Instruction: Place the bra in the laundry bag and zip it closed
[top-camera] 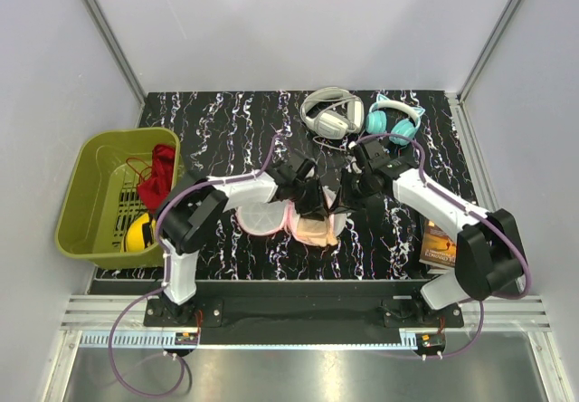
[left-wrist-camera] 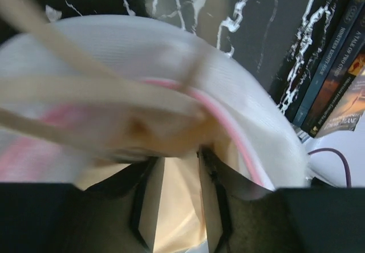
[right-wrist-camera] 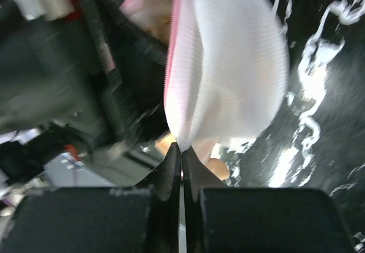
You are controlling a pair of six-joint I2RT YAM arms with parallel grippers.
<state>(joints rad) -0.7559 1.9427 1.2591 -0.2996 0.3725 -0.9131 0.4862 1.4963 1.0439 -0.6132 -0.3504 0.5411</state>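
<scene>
Black marbled table (top-camera: 226, 130) | left gripper (left-wrist-camera: 178, 168) – jaws half-spread, over peach bra (left-wrist-camera: 177, 224) | right gripper (right-wrist-camera: 181, 150) – jaws pinched tight on laundry bag (right-wrist-camera: 228, 65) rim

- What are they built like?
- Left white-shelled arm (top-camera: 237, 187) and right white-shelled arm (top-camera: 436, 201), both with bulky black joints.
- Wiring?
- Thin purple cables (top-camera: 111, 337) trail from the bases; the right gripper (right-wrist-camera: 181, 149) has black fingers.

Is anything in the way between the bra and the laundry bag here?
Nothing visible. The left pincer is partly open over the peach bra right at the laundry bag, whose white mesh lies just ahead of its fingers. The right pincer is shut on the bag's edge.
</scene>
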